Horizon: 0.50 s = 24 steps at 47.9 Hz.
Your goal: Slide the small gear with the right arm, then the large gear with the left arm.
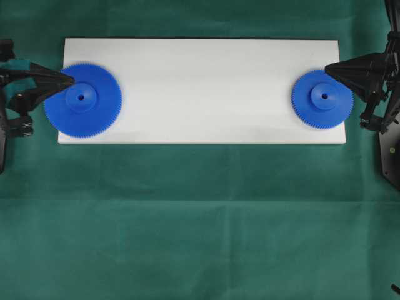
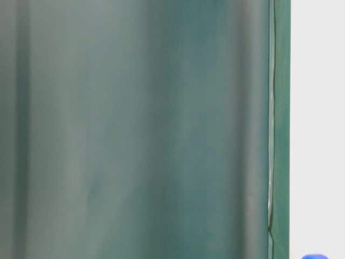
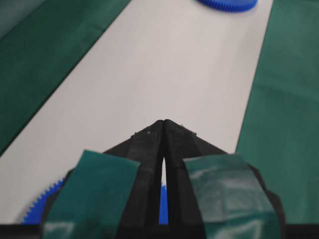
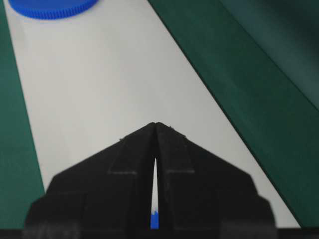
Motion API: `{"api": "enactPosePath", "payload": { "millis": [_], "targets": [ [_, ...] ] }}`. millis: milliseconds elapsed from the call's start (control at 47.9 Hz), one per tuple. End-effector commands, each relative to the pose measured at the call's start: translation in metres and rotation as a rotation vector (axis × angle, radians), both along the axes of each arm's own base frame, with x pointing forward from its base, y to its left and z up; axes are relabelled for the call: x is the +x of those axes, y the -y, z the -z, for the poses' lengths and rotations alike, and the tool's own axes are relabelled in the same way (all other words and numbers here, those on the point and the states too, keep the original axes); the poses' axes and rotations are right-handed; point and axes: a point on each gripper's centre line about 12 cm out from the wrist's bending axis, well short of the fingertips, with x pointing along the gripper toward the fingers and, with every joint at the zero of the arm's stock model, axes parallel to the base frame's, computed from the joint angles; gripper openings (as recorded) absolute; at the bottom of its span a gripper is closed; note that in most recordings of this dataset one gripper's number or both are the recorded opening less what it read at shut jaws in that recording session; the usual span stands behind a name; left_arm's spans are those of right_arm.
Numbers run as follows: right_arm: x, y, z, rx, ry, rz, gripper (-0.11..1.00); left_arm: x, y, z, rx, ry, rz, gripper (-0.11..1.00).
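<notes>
small gear (image 1: 322, 99) under closed right gripper (image 1: 328, 69) tip

White rectangular board (image 1: 200, 87), green cloth (image 1: 200, 219) beneath, green curtain (image 2: 135, 129)

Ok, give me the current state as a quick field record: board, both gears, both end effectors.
board: white board lying on green cloth
large gear: blue large gear at the board's left end in the overhead view, its rim overhanging the board's edge
small gear: blue small gear at the board's right end
left end effector: left end effector shut, tip over the large gear's face, by the upper-left edge of its hub
right end effector: right end effector shut, tip over the small gear's upper-right rim
path between gears: bare white board
</notes>
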Motion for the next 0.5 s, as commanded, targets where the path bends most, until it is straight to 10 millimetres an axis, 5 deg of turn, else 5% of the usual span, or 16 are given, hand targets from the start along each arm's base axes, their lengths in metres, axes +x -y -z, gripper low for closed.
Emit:
{"api": "enactPosePath", "payload": {
  "millis": [0,481],
  "targets": [
    [0.003,0.001,-0.004,-0.006,0.011,-0.004,0.5,0.009,-0.003,-0.002,-0.011,-0.024,-0.004,-0.01],
    [0.002,0.0,-0.003,-0.004,0.005,-0.005,0.5,0.025,-0.01,0.034,-0.124,-0.373,-0.009,-0.01]
  ]
}}
